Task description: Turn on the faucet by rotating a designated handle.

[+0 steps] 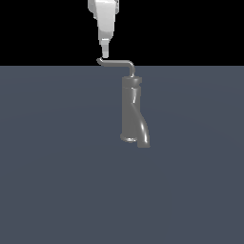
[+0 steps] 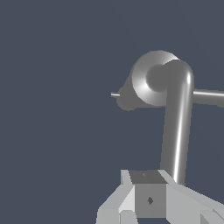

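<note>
1 white tapered end effector (image 1: 103, 49) hangs down from above in the exterior view, its narrow tip just over the hooked end of the handle, touching it or nearly so; the render is too coarse to settle which. Whether the fingers are spread or pressed together I cannot tell: the exterior view shows only a single slim point, and the wrist view shows pale blocky finger bases (image 2: 146, 199) without a clear gap.

Directly below that tip lies the thin grey L-shaped metal rod, the handle (image 1: 116, 62). Its long arm runs level from the hooked tip on the exterior view's left across to a bend on the exterior view's right, then drops a short way into the top of the faucet (image 1: 131, 107), a grey metallic upright cylinder with a thick curved spout at its foot. In the wrist view the rod (image 2: 177, 127) reaches away from the end effector toward the rounded cap of the body (image 2: 151, 78).

Beneath everything lies the plain slate-blue counter (image 1: 57, 167).

As I judge it, the coming move depends on this: the end effector sits at the free end of the lever, farthest from the pivot, so a sideways push across the rod's long axis should swing it round the upright body.
</note>
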Tool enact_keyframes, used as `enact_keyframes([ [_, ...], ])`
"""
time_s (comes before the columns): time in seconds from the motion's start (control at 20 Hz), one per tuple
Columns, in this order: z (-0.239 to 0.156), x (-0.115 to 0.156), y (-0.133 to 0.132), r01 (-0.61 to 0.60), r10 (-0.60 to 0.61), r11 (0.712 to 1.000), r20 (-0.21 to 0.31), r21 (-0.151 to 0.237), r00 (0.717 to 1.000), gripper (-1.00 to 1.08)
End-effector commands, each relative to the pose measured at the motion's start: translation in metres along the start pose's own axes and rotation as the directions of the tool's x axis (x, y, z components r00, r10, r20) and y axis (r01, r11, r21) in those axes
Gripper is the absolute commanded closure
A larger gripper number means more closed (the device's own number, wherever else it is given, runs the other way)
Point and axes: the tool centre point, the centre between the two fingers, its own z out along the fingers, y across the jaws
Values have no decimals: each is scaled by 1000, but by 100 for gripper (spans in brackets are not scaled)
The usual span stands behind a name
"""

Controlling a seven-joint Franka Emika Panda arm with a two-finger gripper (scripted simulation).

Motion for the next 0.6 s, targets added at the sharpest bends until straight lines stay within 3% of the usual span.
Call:
enact_keyframes([
  [0.0,7,-1,-7,-35,35,999,-10,3,999,108],
  [0.55,17,-3,-16,-84,84,996,-24,8,996,108],
])
